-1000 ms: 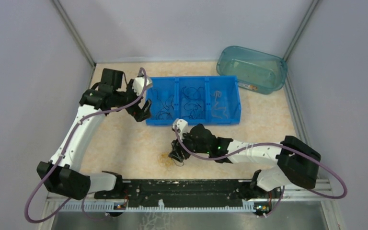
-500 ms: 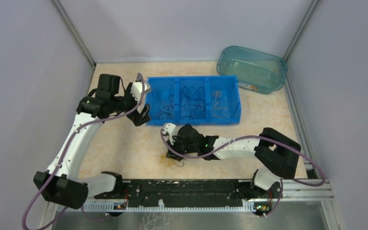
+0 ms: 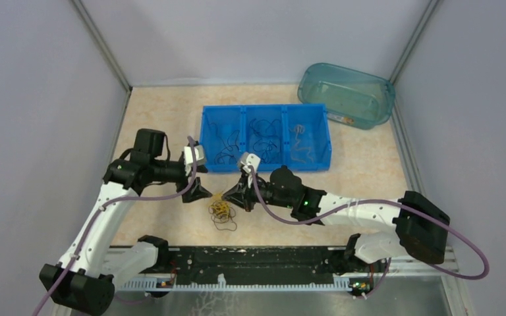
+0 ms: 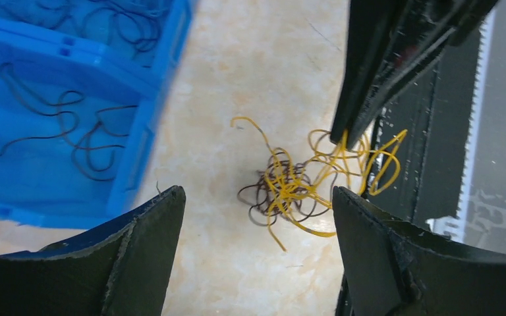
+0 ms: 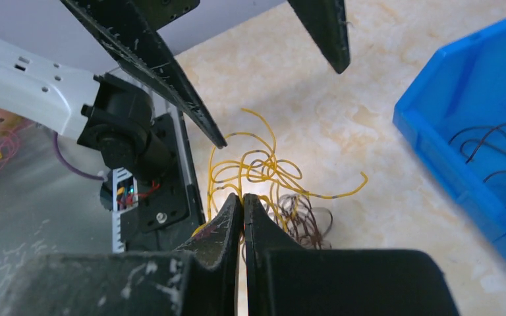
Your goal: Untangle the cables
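A small tangle of yellow and brown cables [image 3: 221, 210] hangs from my right gripper in front of the blue bin. My right gripper [image 3: 232, 197] is shut, pinching a yellow strand at the tangle's right side. The right wrist view shows that strand caught at the tips of the right gripper [image 5: 242, 197], with the yellow and brown cables [image 5: 270, 174] just beyond. My left gripper [image 3: 196, 191] hangs open just left of the tangle. In the left wrist view the cables [image 4: 290, 187] lie ahead of the left gripper [image 4: 258, 191], nearer its right finger, with nothing between the fingers.
A blue three-compartment bin [image 3: 263, 166] behind the tangle holds loose dark and brown wires. A teal tub [image 3: 346, 95] stands at the back right. A black rail [image 3: 250, 257] runs along the near edge. Grey walls enclose the table.
My right gripper has shut on a yellow strand and lifted the tangle. The left arm has come down from the bin's left end to the tangle, jaws slightly narrower.
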You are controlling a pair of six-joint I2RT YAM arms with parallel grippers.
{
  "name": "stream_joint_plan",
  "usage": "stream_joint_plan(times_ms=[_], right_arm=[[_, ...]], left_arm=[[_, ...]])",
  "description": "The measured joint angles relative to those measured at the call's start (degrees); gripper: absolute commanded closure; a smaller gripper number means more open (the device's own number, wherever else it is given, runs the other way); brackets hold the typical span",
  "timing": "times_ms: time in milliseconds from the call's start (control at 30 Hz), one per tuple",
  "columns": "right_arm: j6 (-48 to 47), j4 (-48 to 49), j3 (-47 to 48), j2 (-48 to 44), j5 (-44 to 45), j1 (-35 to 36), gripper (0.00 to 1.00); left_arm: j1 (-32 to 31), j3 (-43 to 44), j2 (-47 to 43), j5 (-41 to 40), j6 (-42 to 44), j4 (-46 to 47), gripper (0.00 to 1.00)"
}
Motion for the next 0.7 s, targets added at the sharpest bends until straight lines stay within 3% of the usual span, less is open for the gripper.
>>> stream_joint_plan(times_ms=[400,633,700], right_arm=[[2.9,4.7,-3.1,-0.1,0.0,0.0,1.0],[3.9,6.5,-3.6,-0.1,-0.3,0.0,1.0],[4.2,6.7,-3.9,-0.1,-0.3,0.0,1.0]], left_arm=[[-3.2,-4.6,-0.2,3.5,6.2,-3.5,0.41],[-6.7,-4.9,0.3,3.1,6.2,-2.8,0.77],[-6.8,-4.9,0.4,2.7,6.5,-2.5,0.82]])
